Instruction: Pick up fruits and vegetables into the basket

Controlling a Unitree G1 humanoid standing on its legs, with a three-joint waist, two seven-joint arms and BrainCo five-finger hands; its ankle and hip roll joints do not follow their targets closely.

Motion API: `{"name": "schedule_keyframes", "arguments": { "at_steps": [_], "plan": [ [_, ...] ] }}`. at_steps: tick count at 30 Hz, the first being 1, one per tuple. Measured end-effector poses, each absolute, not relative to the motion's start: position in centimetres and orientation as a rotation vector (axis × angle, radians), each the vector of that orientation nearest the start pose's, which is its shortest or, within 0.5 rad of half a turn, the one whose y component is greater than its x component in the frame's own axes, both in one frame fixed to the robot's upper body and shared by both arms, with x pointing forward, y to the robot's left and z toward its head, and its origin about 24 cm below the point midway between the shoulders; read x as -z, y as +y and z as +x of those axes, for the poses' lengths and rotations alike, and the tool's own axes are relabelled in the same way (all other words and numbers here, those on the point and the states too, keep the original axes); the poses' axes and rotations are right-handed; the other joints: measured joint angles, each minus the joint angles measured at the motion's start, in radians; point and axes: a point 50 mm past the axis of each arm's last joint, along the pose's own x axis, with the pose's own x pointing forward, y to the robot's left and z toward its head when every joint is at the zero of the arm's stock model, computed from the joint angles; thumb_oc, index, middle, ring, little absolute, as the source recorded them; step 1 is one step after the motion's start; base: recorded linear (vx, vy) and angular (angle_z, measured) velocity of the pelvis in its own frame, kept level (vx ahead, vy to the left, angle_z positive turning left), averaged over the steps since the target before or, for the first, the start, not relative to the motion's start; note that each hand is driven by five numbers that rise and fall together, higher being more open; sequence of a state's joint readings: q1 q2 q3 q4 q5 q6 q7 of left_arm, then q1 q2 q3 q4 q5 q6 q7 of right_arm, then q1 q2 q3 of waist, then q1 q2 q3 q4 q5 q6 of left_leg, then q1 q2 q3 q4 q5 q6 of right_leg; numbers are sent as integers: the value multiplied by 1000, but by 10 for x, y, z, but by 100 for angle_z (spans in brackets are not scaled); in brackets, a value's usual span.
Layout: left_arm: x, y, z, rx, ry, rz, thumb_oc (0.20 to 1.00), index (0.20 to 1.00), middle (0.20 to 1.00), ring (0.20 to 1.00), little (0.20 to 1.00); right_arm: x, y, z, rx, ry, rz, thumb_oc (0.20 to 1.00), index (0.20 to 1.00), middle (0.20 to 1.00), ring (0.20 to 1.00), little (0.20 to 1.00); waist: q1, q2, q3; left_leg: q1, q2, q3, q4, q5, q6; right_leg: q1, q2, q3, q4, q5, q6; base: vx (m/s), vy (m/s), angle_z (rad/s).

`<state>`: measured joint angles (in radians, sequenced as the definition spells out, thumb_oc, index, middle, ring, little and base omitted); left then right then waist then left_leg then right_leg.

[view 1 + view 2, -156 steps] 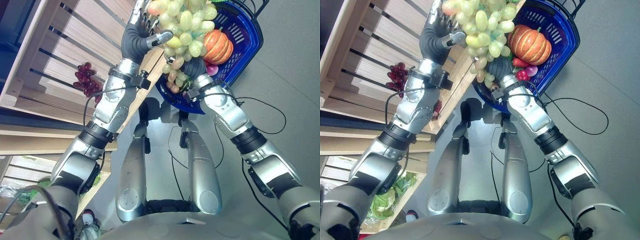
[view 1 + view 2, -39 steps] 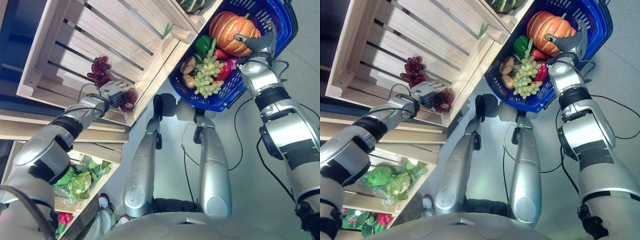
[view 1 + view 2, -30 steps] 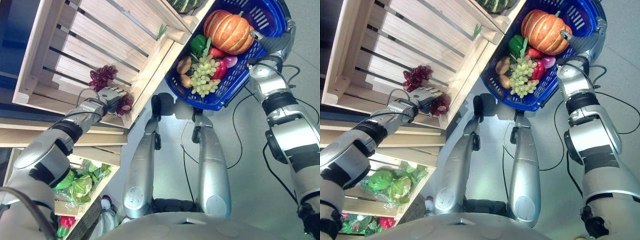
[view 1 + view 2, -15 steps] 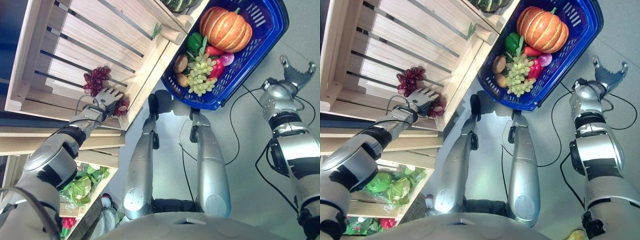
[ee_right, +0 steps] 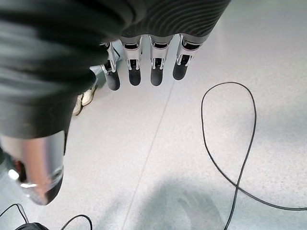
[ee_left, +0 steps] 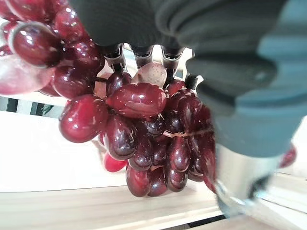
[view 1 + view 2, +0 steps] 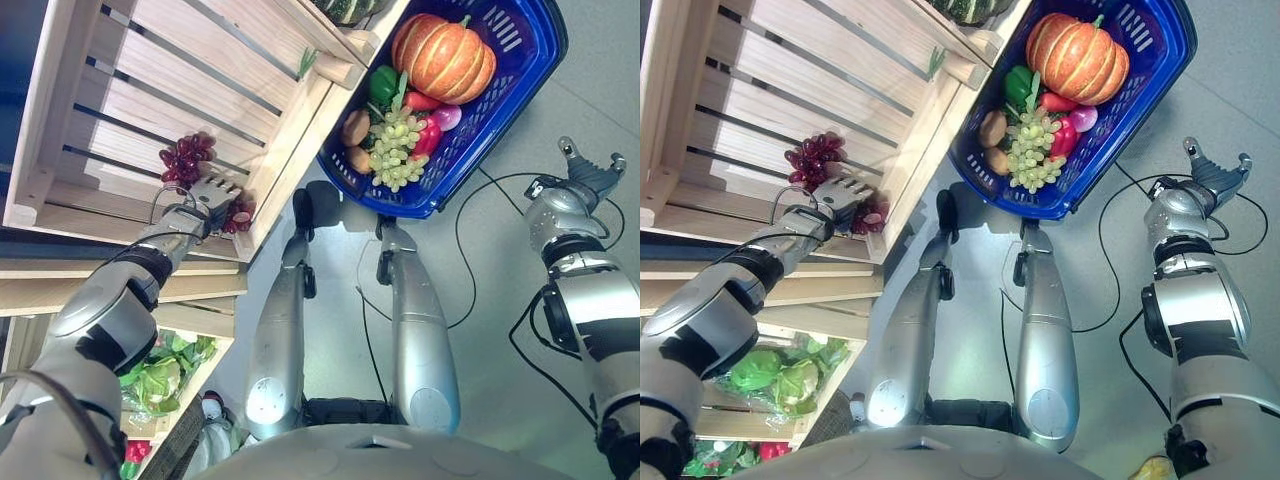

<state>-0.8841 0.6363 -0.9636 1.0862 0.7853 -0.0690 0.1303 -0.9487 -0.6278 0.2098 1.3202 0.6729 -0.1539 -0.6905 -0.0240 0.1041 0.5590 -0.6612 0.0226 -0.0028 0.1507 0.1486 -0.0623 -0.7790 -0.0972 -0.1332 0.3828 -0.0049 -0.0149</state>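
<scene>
A bunch of dark red grapes (image 7: 187,160) lies on the slatted floor of the pale wooden crate (image 7: 120,90), near its front wall. The blue plastic basket (image 7: 500,90) sits on the grey floor against the crate's corner, its rim just beside the wood. It holds an orange ribbed pumpkin (image 7: 444,57) at the far end, a green pepper (image 7: 385,83), a bunch of green grapes (image 7: 395,150) in the middle, red and pink pieces beside them, and two brown round pieces (image 7: 356,128) at the side nearest the crate.
</scene>
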Motion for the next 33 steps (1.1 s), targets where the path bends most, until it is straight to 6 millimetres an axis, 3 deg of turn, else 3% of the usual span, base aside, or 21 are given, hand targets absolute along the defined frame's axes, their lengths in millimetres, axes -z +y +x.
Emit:
{"name": "schedule_keyframes", "arguments": {
  "at_steps": [6,12,18,21,27,33],
  "plan": [
    [-73,239,375,358,174,1998,200,200,200,200,200,-128,-343,351,1073,94,-10,1000,1000,1000,1000,1000,-4,0,0,-5,3,-2,4,-3,-2,-1,2,-3,-2,0,0,0,0,0],
    [-77,250,376,328,246,1997,200,200,200,200,200,-129,-343,351,1073,93,-11,1000,1000,1000,1000,1000,-10,-1,0,-10,10,-2,22,-14,-5,1,7,-5,0,0,0,1,-4,-1],
    [-78,252,377,288,261,1910,200,200,200,200,200,-129,-343,351,1071,91,-12,1000,1000,1000,1000,1000,-11,-2,0,-10,9,-4,30,-17,-4,7,7,-7,0,0,0,0,0,0],
    [-83,255,378,208,272,1707,200,200,200,200,200,-131,-342,352,1068,76,-16,1000,1000,1000,1000,1000,-9,-4,-1,-10,8,-4,36,-19,-3,11,6,-7,0,0,0,0,0,0],
    [-106,270,381,-55,213,1091,200,200,200,200,200,-138,-336,356,1028,6,-33,1000,1000,1000,1000,1000,-4,-11,0,-9,8,-4,37,-19,-3,12,6,-7,-1,1,-2,0,0,0],
    [-126,270,385,-129,106,851,200,200,200,200,200,-147,-328,360,982,-61,-47,1000,1000,1000,1000,1000,1,-14,1,-8,8,-6,36,-19,-3,15,6,-9,-2,4,-5,0,0,0]
  ]
}}
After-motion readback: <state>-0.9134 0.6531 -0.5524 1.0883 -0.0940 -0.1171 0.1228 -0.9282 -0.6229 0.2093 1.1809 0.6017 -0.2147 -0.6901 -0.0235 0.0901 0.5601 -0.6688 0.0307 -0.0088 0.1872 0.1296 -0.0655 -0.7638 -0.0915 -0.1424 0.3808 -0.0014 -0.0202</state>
